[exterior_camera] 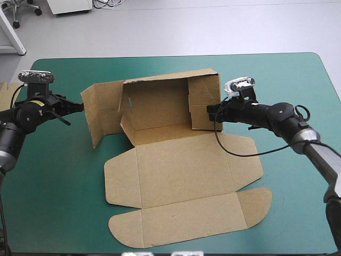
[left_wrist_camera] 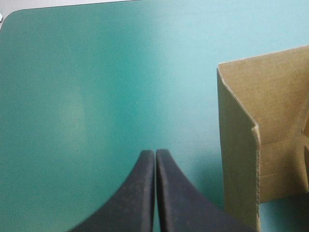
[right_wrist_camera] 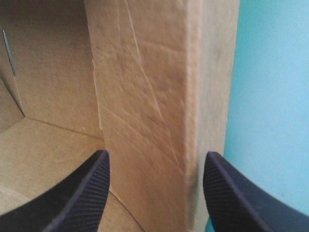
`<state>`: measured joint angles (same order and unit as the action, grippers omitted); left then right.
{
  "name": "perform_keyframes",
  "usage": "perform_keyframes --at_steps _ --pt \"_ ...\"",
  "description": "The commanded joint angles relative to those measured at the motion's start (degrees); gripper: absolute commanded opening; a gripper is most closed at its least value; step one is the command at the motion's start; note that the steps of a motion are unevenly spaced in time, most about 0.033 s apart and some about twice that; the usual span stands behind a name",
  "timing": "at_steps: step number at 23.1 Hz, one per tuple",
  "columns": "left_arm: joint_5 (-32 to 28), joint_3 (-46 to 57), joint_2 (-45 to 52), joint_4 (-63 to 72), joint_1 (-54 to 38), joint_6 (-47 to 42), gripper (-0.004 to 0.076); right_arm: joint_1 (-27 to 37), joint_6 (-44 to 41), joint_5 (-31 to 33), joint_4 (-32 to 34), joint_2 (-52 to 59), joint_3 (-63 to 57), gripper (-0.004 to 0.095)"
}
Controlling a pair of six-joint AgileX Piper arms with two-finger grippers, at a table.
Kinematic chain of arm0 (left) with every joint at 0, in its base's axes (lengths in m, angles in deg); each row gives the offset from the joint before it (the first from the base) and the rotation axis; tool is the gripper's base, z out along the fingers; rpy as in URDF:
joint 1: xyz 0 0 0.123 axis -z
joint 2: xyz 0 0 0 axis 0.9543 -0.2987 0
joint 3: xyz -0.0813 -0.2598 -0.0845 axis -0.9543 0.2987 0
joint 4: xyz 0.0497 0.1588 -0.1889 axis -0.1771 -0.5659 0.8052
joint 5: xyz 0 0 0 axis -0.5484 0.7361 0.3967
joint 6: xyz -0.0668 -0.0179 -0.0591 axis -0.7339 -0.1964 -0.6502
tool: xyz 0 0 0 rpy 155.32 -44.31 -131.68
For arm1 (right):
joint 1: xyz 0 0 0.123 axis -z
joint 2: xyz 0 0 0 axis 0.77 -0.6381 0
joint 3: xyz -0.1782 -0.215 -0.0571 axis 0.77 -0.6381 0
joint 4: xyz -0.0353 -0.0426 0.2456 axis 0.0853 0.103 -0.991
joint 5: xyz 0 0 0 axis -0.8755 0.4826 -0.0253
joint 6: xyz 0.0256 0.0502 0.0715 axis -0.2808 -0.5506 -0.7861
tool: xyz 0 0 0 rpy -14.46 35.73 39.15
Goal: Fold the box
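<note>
The brown box (exterior_camera: 160, 112) lies mid-table with its back wall and two side walls raised. Its lid and front flaps (exterior_camera: 181, 192) lie flat toward the near edge. My left gripper (exterior_camera: 80, 106) is shut and empty, its tip just outside the box's left side flap (exterior_camera: 96, 117). In the left wrist view the shut fingers (left_wrist_camera: 155, 159) point over bare cover, with that flap (left_wrist_camera: 241, 154) standing beside them. My right gripper (exterior_camera: 212, 113) is open at the box's right wall. In the right wrist view it (right_wrist_camera: 157, 153) straddles the doubled wall (right_wrist_camera: 145, 96), one finger inside and one outside.
An edge of more brown board (exterior_camera: 6, 93) shows at the table's left edge. Bare teal-green cover (exterior_camera: 298, 80) lies to the right of the box and along the far edge.
</note>
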<state>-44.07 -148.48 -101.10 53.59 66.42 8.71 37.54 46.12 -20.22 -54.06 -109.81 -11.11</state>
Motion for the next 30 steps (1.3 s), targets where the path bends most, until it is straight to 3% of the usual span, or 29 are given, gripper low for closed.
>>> perform_keyframes --at_steps 1,8,16,18,21,22,24,28,30 --pt "-3.6 -1.4 1.5 0.7 0.0 -0.1 -0.0001 -2.3 0.6 -0.5 -0.4 0.1 4.5 0.0541" --pt "-3.6 -1.4 1.5 0.7 0.0 -0.1 -0.0001 -5.2 -10.2 -2.5 14.4 -4.3 7.1 0.0541" --pt "-3.7 -1.4 1.5 0.7 0.0 -0.1 0.0 -5.7 -11.9 -6.5 17.8 -5.4 7.1 0.0539" --pt "-3.6 -1.4 1.5 0.7 0.0 -0.1 -0.0001 -5.7 -11.9 -7.1 18.0 -6.6 7.1 0.0469" --pt "-3.4 -1.4 1.5 0.7 0.0 -0.1 0.0 -5.7 -12.8 -7.3 19.4 -7.0 7.1 0.0138" --pt "-3.4 -1.4 1.5 0.3 0.0 -0.1 -0.0001 -5.7 -15.0 -7.3 22.0 -6.6 7.2 0.0069" --pt "-3.4 -1.4 1.5 -0.5 0.0 -0.1 -0.0001 -5.7 -25.3 -5.4 32.8 -5.5 8.8 0.0059" --pt "-3.8 -1.4 1.5 -0.9 0.0 -0.1 -0.0001 -5.7 -51.5 8.2 55.4 -1.2 14.0 0.0037" --pt "-3.9 -1.4 1.5 -0.9 0.0 -0.1 -0.0001 -5.7 -55.1 12.1 58.6 0.4 15.7 0.001"
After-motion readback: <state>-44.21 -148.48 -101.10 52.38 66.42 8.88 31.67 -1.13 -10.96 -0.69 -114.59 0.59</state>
